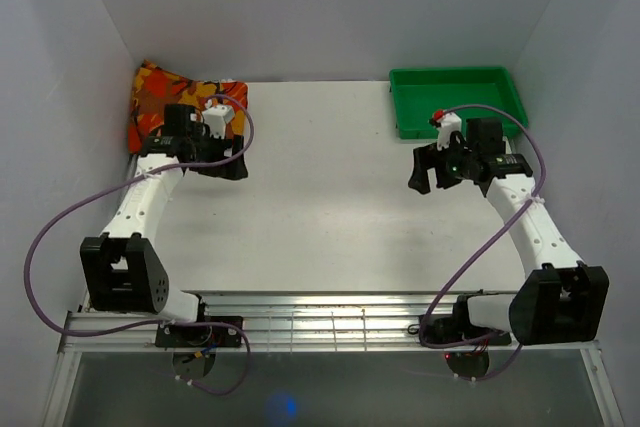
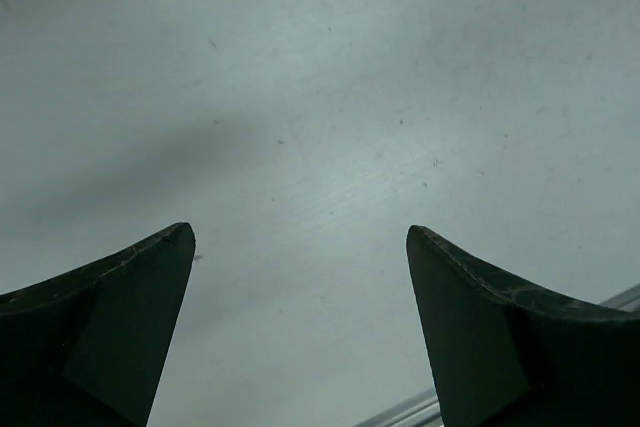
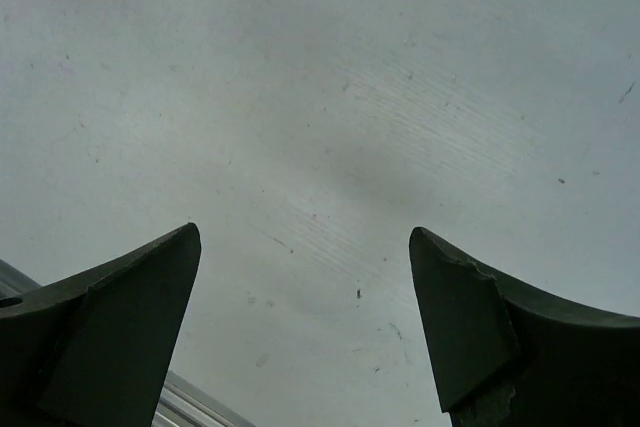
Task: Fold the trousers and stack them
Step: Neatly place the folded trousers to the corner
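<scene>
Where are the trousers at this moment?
In the top view, the trousers lie in a compact heap at the table's far left corner, just behind the left gripper; neither wrist view shows them.

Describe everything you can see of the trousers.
The trousers show as a compact bundle of soft cloth that looks folded, printed in orange, red, yellow and black. They lie at the far left corner of the table, close to the left wall. The left arm reaches across their near part and hides some of it; whether it touches them cannot be told. No separate legs or waistband can be made out.
</scene>
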Controlling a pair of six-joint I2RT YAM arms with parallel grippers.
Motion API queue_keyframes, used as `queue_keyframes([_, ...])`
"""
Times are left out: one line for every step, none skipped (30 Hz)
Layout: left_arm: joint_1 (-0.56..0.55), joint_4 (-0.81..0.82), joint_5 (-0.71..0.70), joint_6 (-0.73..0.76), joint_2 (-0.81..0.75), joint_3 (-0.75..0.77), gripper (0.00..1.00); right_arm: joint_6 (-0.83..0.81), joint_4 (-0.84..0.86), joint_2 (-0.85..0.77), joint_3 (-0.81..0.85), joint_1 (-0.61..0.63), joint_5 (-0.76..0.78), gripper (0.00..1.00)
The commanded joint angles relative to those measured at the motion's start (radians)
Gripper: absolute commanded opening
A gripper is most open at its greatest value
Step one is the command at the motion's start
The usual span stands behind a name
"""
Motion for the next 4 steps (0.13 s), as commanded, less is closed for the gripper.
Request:
queue_keyframes([-0.034, -0.002, 0.010, -0.061, -0.040, -0.051, 0.98, 0.006, 0.005, -0.080, -0.064, -0.014, -0.048, 0.90])
queue_keyframes([-0.048, 0.000, 0.009, -0.064, -0.038, -0.054, 0.98, 0.011, 0.013, -0.095, -0.078, -0.014, -0.053, 0.90])
queue_keyframes([-0.051, 0.001, 0.015, -0.068, -0.038, -0.057, 0.98, 0.015, 0.033, -0.123, -0.096, -0.016, -0.044, 0.90])
queue_keyframes([-0.054, 0.004, 0.019, -0.069, -0.040, -0.057, 0.98, 0.012, 0.034, -0.134, -0.098, -0.014, -0.033, 0.90])
